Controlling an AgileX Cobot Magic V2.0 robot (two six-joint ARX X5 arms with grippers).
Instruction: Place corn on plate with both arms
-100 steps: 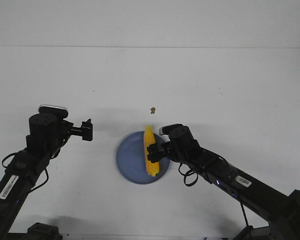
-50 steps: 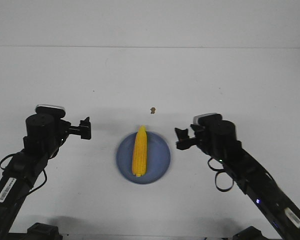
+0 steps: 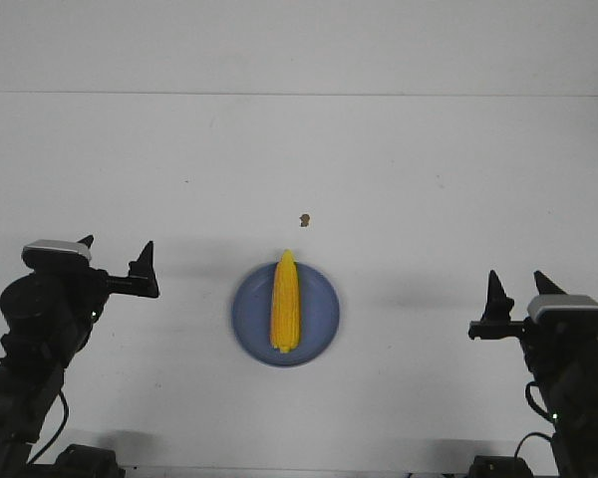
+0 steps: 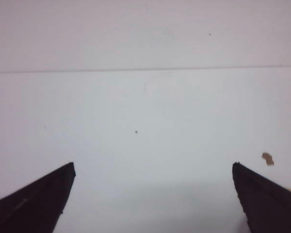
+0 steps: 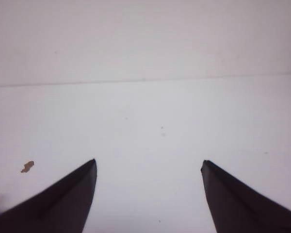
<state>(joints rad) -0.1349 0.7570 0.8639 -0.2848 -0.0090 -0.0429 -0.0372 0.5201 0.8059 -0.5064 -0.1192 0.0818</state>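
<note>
The yellow corn [image 3: 285, 301] lies lengthwise on the periwinkle-blue plate [image 3: 319, 324] in the middle of the white table, its point toward the far side. My left gripper [image 3: 117, 254] is open and empty, well to the left of the plate. My right gripper [image 3: 516, 282] is open and empty, well to the right of it. In the left wrist view the open gripper [image 4: 153, 167] shows bare table between its fingers. In the right wrist view the open gripper [image 5: 149, 164] does too. The corn's tip shows at the right edge of the left wrist view, and a bit of the plate at the lower left of the right wrist view.
A tiny brown speck [image 3: 304, 219] lies on the table just beyond the plate; it also shows in the left wrist view [image 4: 267, 158] and the right wrist view [image 5: 27, 166]. The table's far edge meets a white wall [image 3: 299, 45].
My right gripper let go of the corn, which now rests straight on the plate. Both arms drew back toward the table's near corners, away from the plate.
</note>
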